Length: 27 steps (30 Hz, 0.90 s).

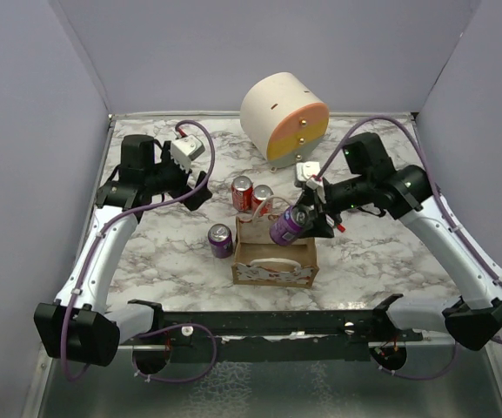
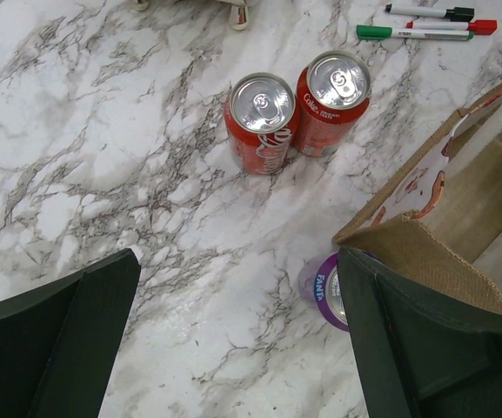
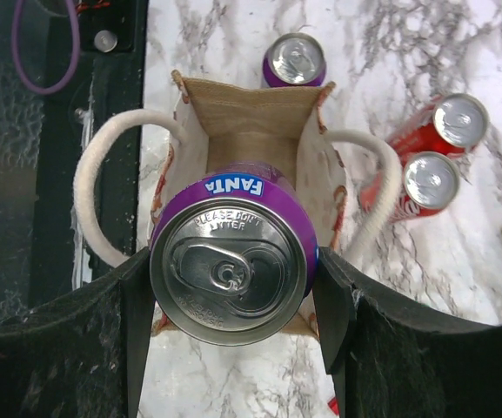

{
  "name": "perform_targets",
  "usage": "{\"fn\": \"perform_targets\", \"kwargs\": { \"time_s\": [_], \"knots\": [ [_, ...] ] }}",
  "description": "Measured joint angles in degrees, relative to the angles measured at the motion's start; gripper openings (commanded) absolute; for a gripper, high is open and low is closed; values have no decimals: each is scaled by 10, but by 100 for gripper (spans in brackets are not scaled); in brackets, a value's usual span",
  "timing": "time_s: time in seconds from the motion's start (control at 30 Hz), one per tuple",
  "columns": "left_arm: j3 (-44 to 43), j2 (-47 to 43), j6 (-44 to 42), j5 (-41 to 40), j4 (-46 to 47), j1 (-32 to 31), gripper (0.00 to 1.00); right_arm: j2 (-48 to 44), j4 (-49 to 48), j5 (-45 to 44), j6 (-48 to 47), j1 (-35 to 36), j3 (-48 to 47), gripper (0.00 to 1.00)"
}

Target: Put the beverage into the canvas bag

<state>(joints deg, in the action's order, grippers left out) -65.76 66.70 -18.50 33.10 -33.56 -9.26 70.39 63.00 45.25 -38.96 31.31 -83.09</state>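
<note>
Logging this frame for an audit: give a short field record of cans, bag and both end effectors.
canvas bag: upright, mouth open
held can: purple Fanta can, gripped by right end effector above the bag's mouth
left end effector: open, empty, above the table
other cans: two red Coke cans behind the bag; second purple can left of it
status: can not yet inside bag

On my left wrist feed, the left end effector [image 2: 237, 296] hides half a purple can [image 2: 318, 283] (canvas bag [image 2: 433, 218] runs off-frame).
</note>
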Motion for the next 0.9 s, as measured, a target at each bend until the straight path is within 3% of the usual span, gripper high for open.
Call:
{"fn": "perform_targets", "kwargs": {
  "time_s": [0.3, 0.57, 0.9],
  "knots": [
    [16, -4, 6, 10, 10, 7, 99, 81, -39, -81, 9, 106, 0, 1],
    [21, -18, 8, 26, 12, 11, 99, 156, -74, -121, 4, 132, 0, 1],
    [26, -35, 8, 38, 15, 17, 99, 185, -108, -158, -3, 171, 30, 1]
  ]
}}
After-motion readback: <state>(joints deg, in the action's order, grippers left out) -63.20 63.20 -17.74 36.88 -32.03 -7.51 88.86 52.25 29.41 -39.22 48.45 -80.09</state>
